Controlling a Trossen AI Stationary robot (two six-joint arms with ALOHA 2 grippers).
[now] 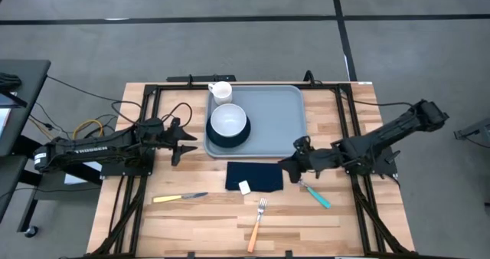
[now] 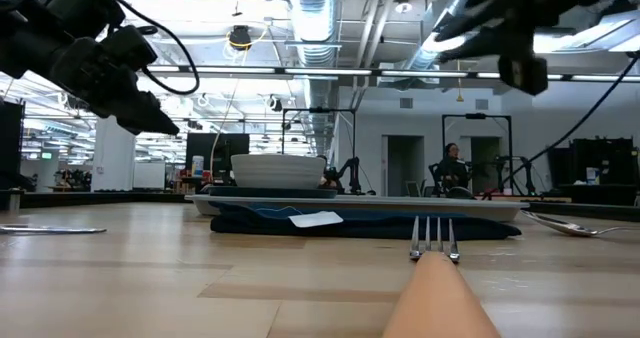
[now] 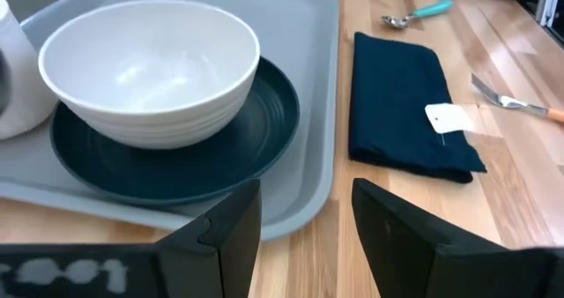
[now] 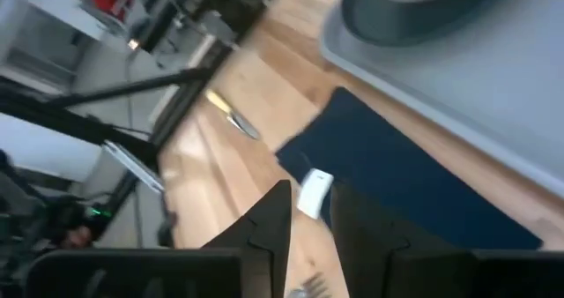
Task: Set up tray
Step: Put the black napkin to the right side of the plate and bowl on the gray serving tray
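We hover our right gripper (image 1: 288, 168), fingers slightly parted, beside the dark navy folded cloth napkin (image 1: 254, 176); we should pinch its edge squarely, while our spread left gripper (image 1: 186, 142) waits beside the light blue-grey rectangular plastic tray (image 1: 283, 117).

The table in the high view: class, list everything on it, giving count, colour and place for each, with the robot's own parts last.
tray: one, blue-grey, far middle
plate: one, dark, on tray
bowl: one, white, on plate
mug: one, white, tray's far left corner
napkin: one, navy, near side of tray
knife: one, yellow handle, near left
fork: one, orange handle, near middle
spoon: one, teal handle, near right
left gripper: open, left of tray
right gripper: open, over napkin's right edge
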